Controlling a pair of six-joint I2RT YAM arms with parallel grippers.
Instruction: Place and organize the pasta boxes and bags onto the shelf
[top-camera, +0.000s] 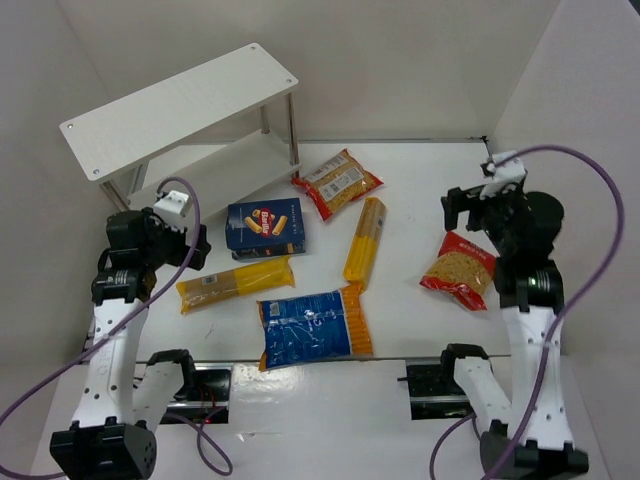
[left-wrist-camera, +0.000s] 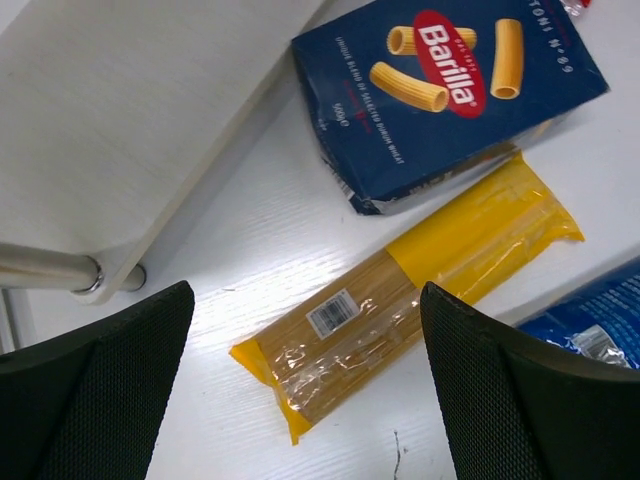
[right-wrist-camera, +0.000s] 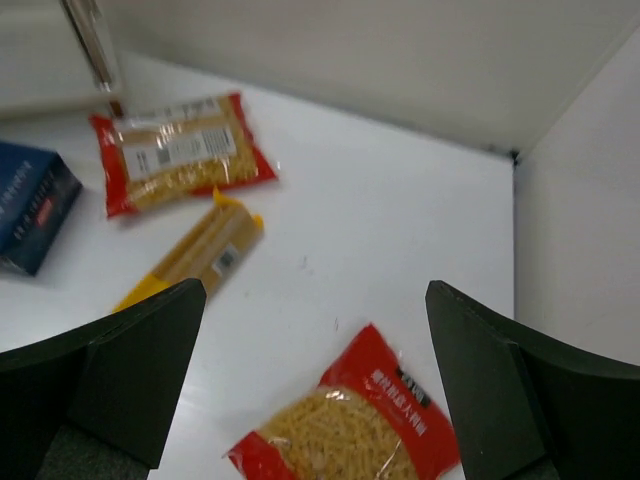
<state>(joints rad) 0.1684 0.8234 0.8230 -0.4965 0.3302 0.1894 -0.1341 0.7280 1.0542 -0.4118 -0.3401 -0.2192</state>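
The dark blue box (top-camera: 263, 226) is lying on the bench (top-camera: 430, 180), with the shelf (top-camera: 180, 105) just behind it to the left. One long yellow pack (top-camera: 235, 284) is lying at the box's near edge, perhaps touching it. The left gripper (left-wrist-camera: 305, 330) is hovering near the box and the right gripper (right-wrist-camera: 315, 300) well right of it, both wide open and holding nothing.

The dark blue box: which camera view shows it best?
Left wrist: the dark blue box is close, its logo readable. Top external shows it whole but small; right wrist, only a blurred part at the edge.
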